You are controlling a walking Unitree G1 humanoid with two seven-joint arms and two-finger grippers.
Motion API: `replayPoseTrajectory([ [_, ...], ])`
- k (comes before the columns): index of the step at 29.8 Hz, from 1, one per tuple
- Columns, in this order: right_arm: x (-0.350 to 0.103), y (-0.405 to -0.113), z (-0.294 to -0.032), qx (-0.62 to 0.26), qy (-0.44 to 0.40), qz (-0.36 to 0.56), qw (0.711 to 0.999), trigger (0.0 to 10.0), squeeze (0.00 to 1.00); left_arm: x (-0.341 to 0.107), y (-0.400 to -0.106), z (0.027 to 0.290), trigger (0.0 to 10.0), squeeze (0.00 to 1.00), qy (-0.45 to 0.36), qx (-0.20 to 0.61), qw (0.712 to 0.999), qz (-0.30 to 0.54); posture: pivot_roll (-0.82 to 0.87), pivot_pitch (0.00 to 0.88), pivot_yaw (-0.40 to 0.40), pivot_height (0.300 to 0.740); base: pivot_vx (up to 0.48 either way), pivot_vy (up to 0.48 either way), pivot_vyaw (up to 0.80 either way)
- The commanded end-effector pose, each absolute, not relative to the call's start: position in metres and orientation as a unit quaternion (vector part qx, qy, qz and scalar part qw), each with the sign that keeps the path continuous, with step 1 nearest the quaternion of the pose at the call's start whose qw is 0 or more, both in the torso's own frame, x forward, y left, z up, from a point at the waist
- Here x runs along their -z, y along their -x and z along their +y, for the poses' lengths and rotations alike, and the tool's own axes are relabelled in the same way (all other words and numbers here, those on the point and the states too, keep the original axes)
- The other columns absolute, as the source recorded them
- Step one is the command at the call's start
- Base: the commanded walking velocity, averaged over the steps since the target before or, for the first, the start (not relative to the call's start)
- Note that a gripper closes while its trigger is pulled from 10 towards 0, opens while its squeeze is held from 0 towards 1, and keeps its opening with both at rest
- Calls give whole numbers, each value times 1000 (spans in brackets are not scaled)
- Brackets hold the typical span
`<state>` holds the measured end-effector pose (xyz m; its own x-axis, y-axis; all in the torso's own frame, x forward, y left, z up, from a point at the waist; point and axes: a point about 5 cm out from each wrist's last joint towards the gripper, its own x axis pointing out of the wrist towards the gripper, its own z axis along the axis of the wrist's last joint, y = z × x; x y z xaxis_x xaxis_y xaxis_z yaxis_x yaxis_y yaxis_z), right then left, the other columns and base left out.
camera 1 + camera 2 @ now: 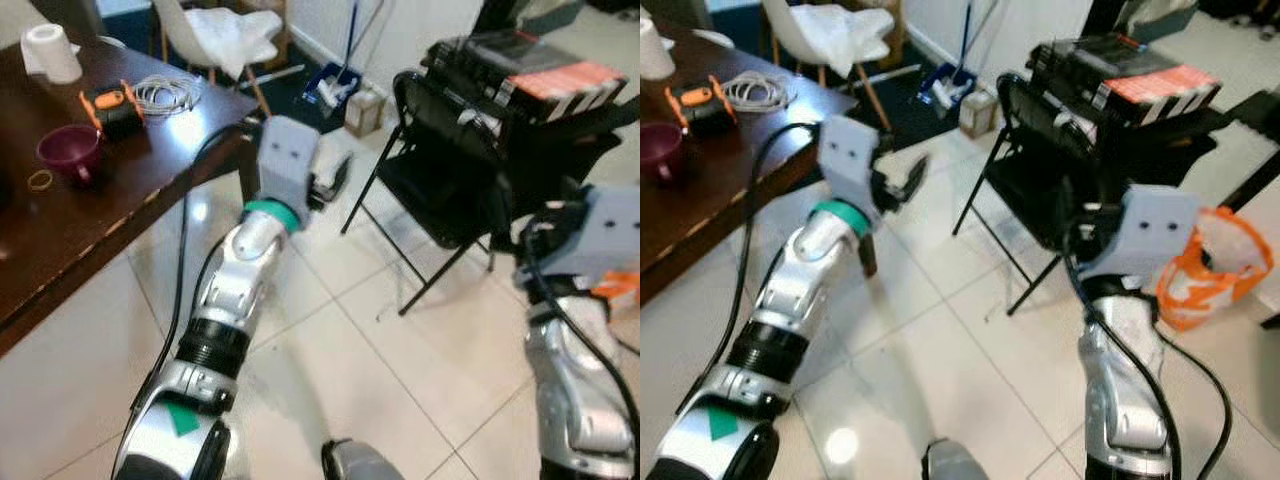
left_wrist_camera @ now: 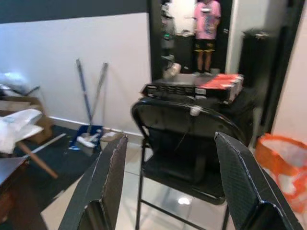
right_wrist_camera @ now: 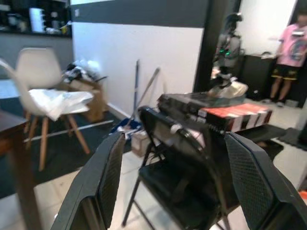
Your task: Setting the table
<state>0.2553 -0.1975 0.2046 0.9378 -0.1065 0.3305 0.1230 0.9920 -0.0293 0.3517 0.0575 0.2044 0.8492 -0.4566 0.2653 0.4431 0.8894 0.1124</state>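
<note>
A dark wooden table [image 1: 90,230] stands at my left. On it are a maroon cup [image 1: 68,152], a white paper roll [image 1: 50,52], an orange-and-black tool [image 1: 112,106], a coiled white cable [image 1: 168,94] and a rubber band [image 1: 40,180]. My left gripper [image 1: 898,190] is raised just off the table's corner, over the floor, and is open with nothing between its fingers [image 2: 103,187]. My right gripper [image 3: 177,191] is held up in front of the black folding chair, also open and empty.
A black folding chair [image 1: 450,170] stands straight ahead, with a stack of black and red boxes [image 1: 540,75] behind it. A white chair draped with cloth [image 1: 230,35], a dustpan and broom [image 1: 335,80] and an orange bag [image 1: 1210,265] stand around. A person in pink [image 2: 207,24] is far off.
</note>
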Motion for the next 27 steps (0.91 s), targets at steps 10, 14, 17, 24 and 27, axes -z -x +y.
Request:
replayPoseTrajectory([
  [10,-185,-254,-202,64,36,-131,989,10000,0,-181,-350,64,10000,0,-38,231,966,-105,-100,0,33,740,0,0,-800],
  [14,-145,-249,-219,90,68,-64,992,10000,0,-147,-345,75,10000,0,-89,231,967,-55,-69,0,32,740,0,0,-800],
  [17,-84,-225,-254,152,110,45,981,10000,0,-94,-332,94,10000,0,-158,226,961,32,-55,0,40,740,0,0,-800],
  [24,-64,-214,-260,159,125,77,976,10000,0,-65,-321,119,10000,0,-192,212,954,84,-23,0,44,740,0,0,-800],
  [27,-71,-224,-252,135,124,59,981,10000,0,-68,-324,126,10000,0,-192,196,958,80,0,0,28,740,0,0,-800],
])
